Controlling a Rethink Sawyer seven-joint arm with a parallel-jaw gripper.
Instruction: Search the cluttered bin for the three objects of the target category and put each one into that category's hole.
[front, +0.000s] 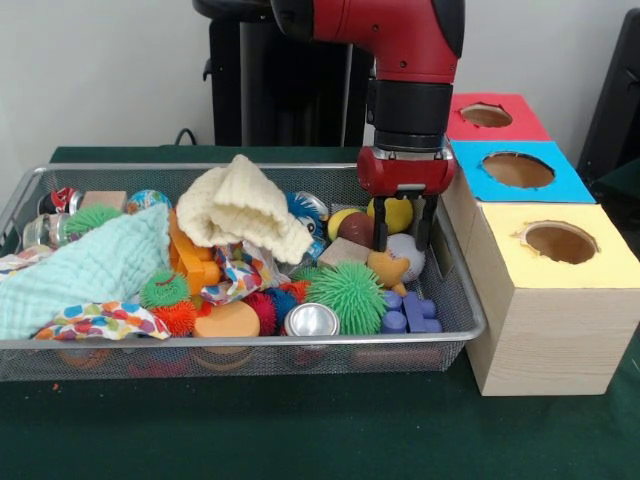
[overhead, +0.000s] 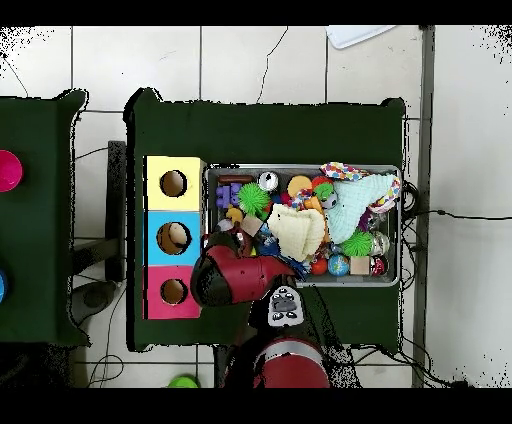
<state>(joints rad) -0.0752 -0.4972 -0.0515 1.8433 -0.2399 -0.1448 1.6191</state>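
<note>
The silver wire mesh bin (front: 240, 343) is full of toys and cloths; it also shows in the overhead view (overhead: 300, 168). My gripper (front: 402, 240) hangs over the bin's right end, open, with its fingers pointing down on either side of a yellow ball (front: 397, 212) and a white ball (front: 408, 256). A small tan-orange plush (front: 386, 268) lies just below the fingers, beside a green spiky ball (front: 346, 295). No striped or pale yellow plush shows. The red-surround hole (front: 486, 115) is the farthest of the three on the wooden boxes; it also shows in the overhead view (overhead: 173, 291), where the arm (overhead: 228, 276) hides the gripper.
The blue-surround hole (front: 517, 169) and yellow-surround hole (front: 560, 241) sit nearer on the boxes right of the bin. A cream knitted cloth (front: 245, 208) and a mint cloth (front: 95, 268) cover part of the bin. A can (front: 311, 320), purple blocks (front: 410, 314) and spiky balls lie at the front.
</note>
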